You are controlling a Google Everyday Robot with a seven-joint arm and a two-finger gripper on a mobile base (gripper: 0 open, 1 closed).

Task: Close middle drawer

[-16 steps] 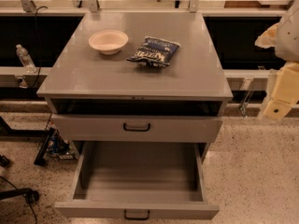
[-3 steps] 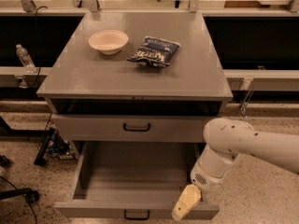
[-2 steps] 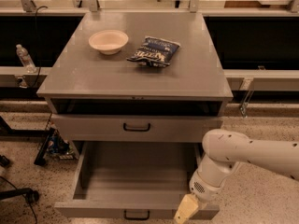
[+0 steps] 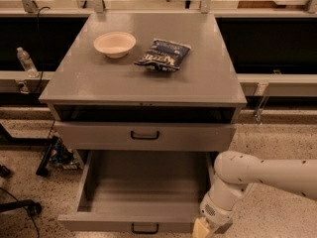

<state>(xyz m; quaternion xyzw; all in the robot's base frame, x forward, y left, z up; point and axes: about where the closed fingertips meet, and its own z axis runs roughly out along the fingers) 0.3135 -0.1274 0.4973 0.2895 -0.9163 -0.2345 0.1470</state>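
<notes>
The middle drawer (image 4: 143,192) is pulled far out of the grey cabinet (image 4: 148,83), and its inside shows nothing in it. Its low front panel (image 4: 99,223) with a small black handle (image 4: 144,228) lies at the bottom edge of the view. My gripper (image 4: 202,229) hangs from the white arm (image 4: 257,175) that reaches in from the right. It sits at the right end of the drawer's front panel and is mostly cut off by the bottom edge. Above the open drawer, the taller-fronted drawer (image 4: 89,135) with a larger handle is nearly shut.
A cream bowl (image 4: 114,43) and a dark snack bag (image 4: 163,54) lie on the cabinet top. A water bottle (image 4: 25,59) stands on a rail at the left. Cables and a black stand (image 4: 49,157) lie on the speckled floor to the left.
My arm came in from the right and moved down and left to the right end of the open drawer's front. The gripper has sunk lower in view. The drawer has not visibly moved.
</notes>
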